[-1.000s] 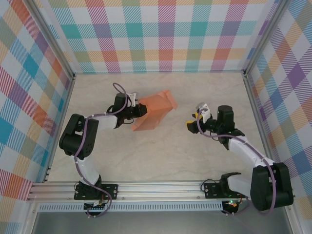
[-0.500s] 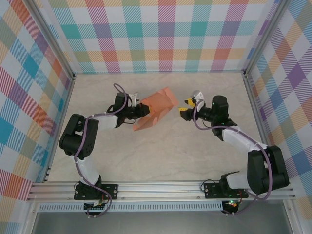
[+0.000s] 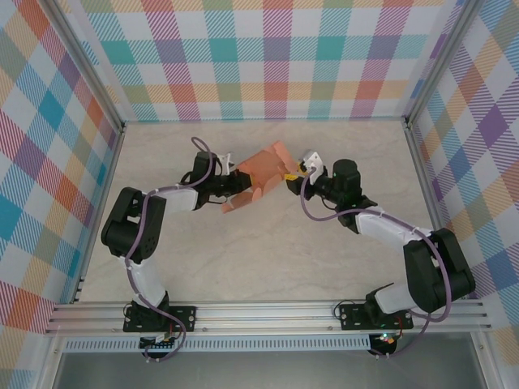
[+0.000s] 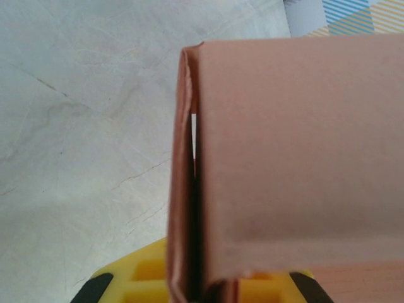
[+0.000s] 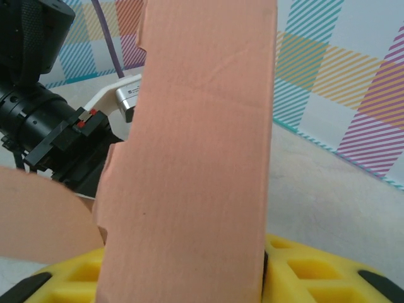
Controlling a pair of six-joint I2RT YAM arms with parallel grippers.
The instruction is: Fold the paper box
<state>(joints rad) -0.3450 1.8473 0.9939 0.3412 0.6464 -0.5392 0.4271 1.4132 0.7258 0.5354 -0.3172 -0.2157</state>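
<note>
The left claw (image 3: 241,185) is clamped on the left wall of the paper box (image 3: 261,177), pinching a doubled layer of card between its yellow fingers (image 4: 142,281). The half-formed salmon shell sits tilted over the tabletop (image 3: 243,259), toward the back and between the two arms. At its right edge the right claw (image 3: 293,172) meets a raised panel. The card stands across its jaws, but I cannot tell whether they grip it. The step in hand looks like folding that side panel. Next it needs a firm pinch there, then an inward turn while the left side braces.
</note>
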